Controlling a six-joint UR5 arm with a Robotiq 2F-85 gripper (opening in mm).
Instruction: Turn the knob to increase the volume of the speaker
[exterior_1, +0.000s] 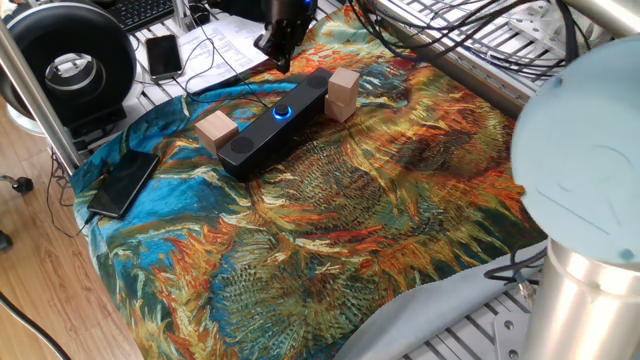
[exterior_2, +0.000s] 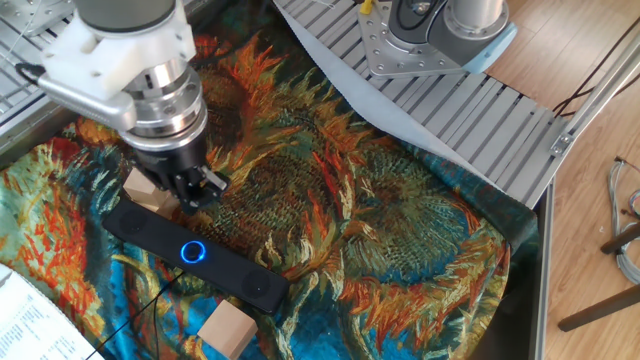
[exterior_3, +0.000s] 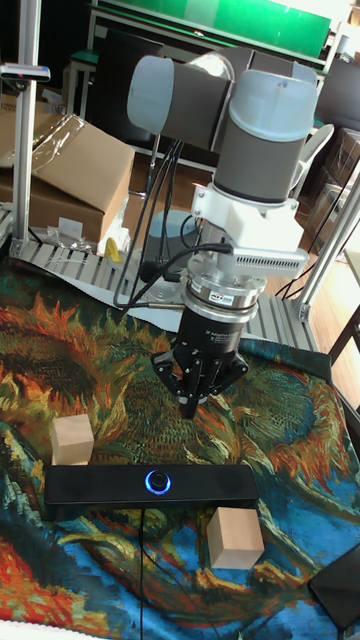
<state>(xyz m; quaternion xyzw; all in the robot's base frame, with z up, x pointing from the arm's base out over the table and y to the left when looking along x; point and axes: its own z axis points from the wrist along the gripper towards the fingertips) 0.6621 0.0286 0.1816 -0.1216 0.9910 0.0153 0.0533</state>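
The speaker (exterior_1: 273, 124) is a long black bar lying on the sunflower cloth, also seen in the other fixed view as the speaker (exterior_2: 196, 256) and in the tall view as the speaker (exterior_3: 150, 487). Its knob (exterior_1: 282, 112) glows blue at mid-top, as does the knob (exterior_2: 193, 252) and the knob (exterior_3: 157, 483). My gripper (exterior_3: 190, 404) hangs above the cloth just behind the bar, a little to one side of the knob, touching neither. The gripper (exterior_2: 196, 193) has its fingers together with nothing held. In one fixed view the gripper (exterior_1: 279, 52) is dark and partly cut off.
Three pale wooden blocks flank the bar: a stack of two near one end and a block (exterior_1: 343, 92) near the other. A flat black phone (exterior_1: 124, 183) lies at the cloth's edge. A round black fan (exterior_1: 70, 65) and cables stand beyond it.
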